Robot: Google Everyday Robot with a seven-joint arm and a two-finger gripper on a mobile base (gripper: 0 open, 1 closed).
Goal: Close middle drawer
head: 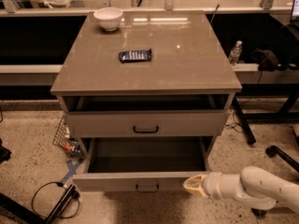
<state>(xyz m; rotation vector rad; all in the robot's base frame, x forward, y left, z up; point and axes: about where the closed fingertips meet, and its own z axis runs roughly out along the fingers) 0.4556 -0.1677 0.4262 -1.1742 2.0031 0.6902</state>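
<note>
We are looking at a scene that is glowing warm and yellowish, with light falling from above and glaring in pale streaks and one small bright spot on the glossy cabinet top (187, 64). Deep shadow is filling the inside of the middle drawer (117, 182). The gripper (195, 185), at the right end of that drawer's front, is catching the light and showing pale cream.

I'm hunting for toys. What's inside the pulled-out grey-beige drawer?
The wide grey-beige middle drawer shows only bare floor; its rear is hidden under the drawer above. The cream gripper sits at its front corner.
</note>
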